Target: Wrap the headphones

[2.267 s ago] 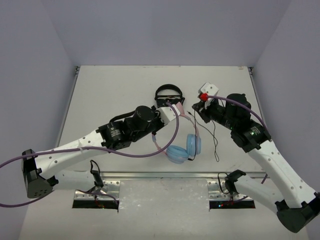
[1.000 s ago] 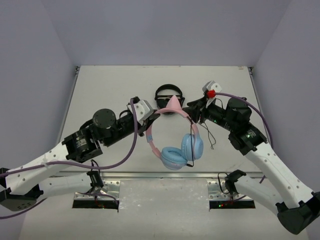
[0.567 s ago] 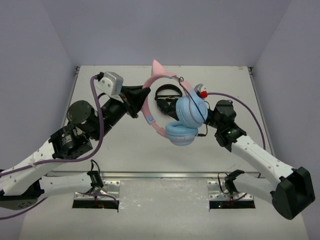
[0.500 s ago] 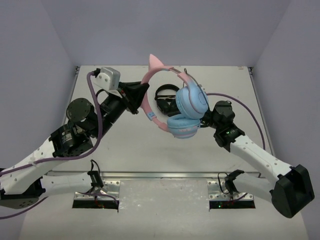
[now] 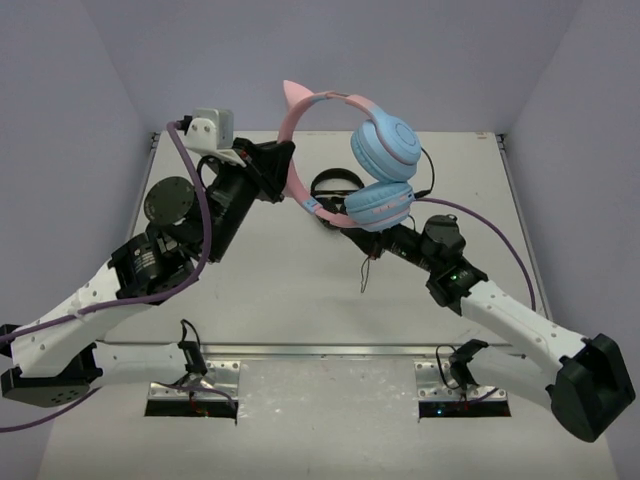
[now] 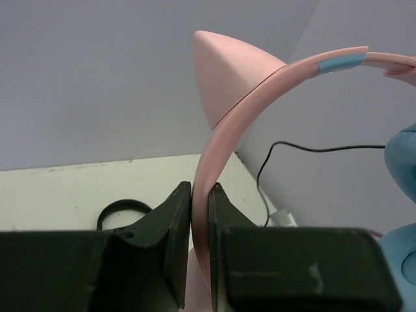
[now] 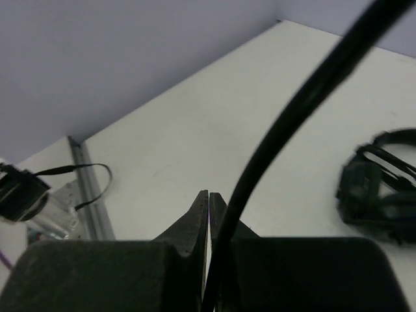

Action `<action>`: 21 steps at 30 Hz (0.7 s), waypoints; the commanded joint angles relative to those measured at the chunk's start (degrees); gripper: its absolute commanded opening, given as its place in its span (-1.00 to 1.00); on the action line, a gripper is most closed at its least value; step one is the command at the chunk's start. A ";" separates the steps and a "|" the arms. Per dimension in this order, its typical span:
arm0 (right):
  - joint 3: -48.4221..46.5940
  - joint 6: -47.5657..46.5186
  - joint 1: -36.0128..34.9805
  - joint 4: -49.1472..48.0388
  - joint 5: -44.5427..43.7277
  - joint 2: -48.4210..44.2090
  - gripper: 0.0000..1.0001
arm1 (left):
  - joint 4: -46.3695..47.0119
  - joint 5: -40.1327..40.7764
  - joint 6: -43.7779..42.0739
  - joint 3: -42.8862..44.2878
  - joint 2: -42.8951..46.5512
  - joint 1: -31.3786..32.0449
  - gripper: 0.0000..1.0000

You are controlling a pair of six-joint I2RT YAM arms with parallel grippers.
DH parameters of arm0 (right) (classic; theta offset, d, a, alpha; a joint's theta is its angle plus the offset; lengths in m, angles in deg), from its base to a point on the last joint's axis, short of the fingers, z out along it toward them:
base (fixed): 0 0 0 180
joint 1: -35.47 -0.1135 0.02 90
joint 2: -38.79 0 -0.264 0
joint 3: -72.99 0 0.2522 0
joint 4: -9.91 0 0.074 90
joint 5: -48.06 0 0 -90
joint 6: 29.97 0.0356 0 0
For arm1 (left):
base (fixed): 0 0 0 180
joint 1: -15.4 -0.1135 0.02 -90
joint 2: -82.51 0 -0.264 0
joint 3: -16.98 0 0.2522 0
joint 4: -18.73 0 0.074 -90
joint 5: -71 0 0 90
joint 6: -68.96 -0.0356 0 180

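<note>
Two hands are engaging the headphones (image 5: 385,146) above the table (image 5: 250,280). Nearest the arm bases, the right hand (image 5: 388,238) is reaching left, well above the table and just below the lower blue earcup (image 5: 378,203). Its fingers (image 7: 188,227) are pressing together and pinching the thin dark cable (image 5: 364,272), whose free end is hanging down toward the table. In the right wrist view, the cable is running as a blurred dark line into the seam between these closed fingers. Farther out, the left hand (image 5: 284,172) is clenching the pink headband (image 5: 297,120) edge-on, below one of its pointed ears (image 6: 227,71). It is holding the headphones raised clear of the table, with the two earcups stacked one over the other to the right. Beyond the hands, the black headphones (image 5: 335,183) are lying flat on the table, apart from both hands.
</note>
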 commanded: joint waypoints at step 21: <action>-1.33 -10.33 7.39 36.97 18.97 -28.75 0.98 | -32.66 4.47 -5.04 -4.20 10.78 0.52 -0.99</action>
